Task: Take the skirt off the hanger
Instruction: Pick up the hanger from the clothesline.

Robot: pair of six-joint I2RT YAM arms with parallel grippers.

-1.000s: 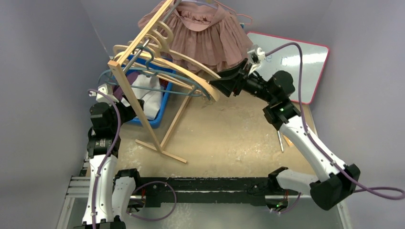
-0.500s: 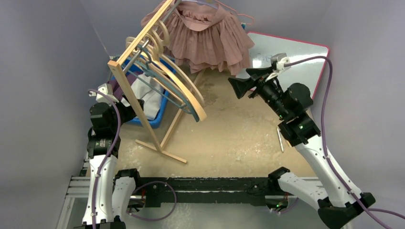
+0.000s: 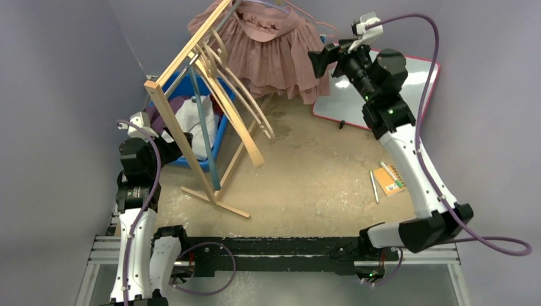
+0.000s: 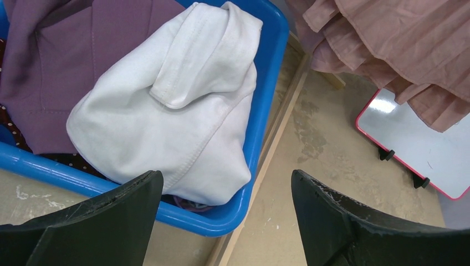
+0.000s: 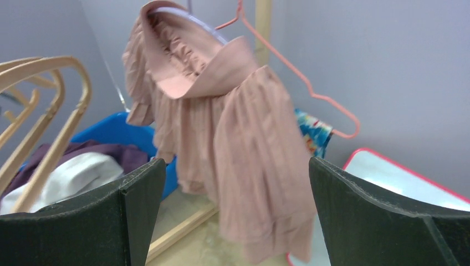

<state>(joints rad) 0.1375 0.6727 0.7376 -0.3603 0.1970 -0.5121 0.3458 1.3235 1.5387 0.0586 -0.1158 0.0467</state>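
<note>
The pink pleated skirt (image 3: pixel 274 51) hangs high at the back of the wooden rack (image 3: pixel 167 111). Its waistband is folded over a pale hanger (image 5: pixel 188 12). A pink wire hanger (image 5: pixel 310 91) pokes out beside it. My right gripper (image 3: pixel 318 60) is raised level with the skirt's right side. In the right wrist view it (image 5: pixel 235 163) is open, the skirt (image 5: pixel 244 155) a short way ahead between the fingers, untouched. My left gripper (image 4: pixel 227 180) is open and empty, low by the blue bin (image 4: pixel 260 166), far from the skirt.
Several empty wooden hangers (image 3: pixel 239 105) dangle from the rack rail. The blue bin (image 3: pixel 215 145) holds a white garment (image 4: pixel 172 111) and a purple one (image 4: pixel 66 50). A red-framed whiteboard (image 3: pixel 395 89) lies back right. A notepad (image 3: pixel 389 180) and pen (image 3: pixel 374 187) lie on the table.
My right arm lifted away from the wooden hangers up to the skirt's right side, and its jaws opened wide. The wooden hangers swung and still hang at an angle. The left arm stayed put.
</note>
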